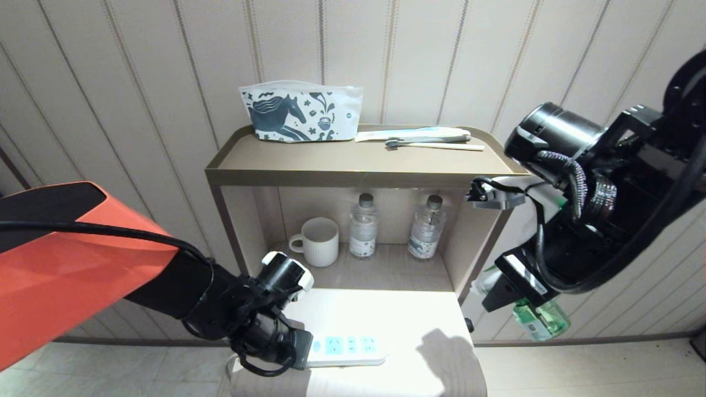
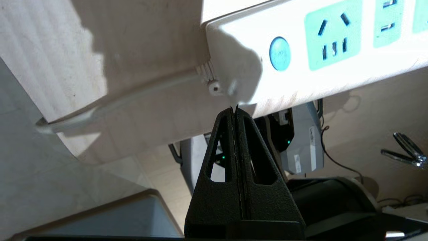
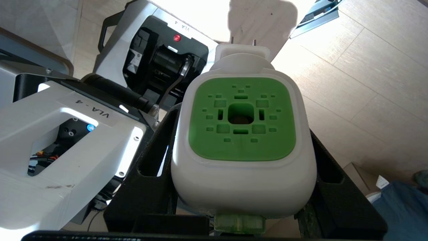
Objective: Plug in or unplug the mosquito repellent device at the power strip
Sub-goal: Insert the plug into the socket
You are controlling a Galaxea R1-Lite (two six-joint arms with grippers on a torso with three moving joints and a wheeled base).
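The white power strip [image 1: 347, 349] lies near the front edge of the bright low table [image 1: 408, 314], its light-blue sockets [image 2: 332, 35] bare and its blue button [image 2: 279, 53] by the cord end. My left gripper [image 2: 234, 108] is shut, with its tips against the strip's cord-end corner; it shows in the head view as the left gripper [image 1: 302, 348]. My right gripper [image 3: 242, 140] is shut on the mosquito repellent device [image 3: 242, 120], whose prongs point away. The device [image 1: 543, 322] hangs off the table's right side, apart from the strip.
Behind the table stands a tan shelf unit [image 1: 353, 177] holding a white mug [image 1: 317, 241] and two water bottles [image 1: 363, 226]. On its top lie a horse-print pouch [image 1: 300, 113] and a toothbrush [image 1: 436, 144]. The strip's grey-white cord [image 2: 117, 100] runs off the table's left edge.
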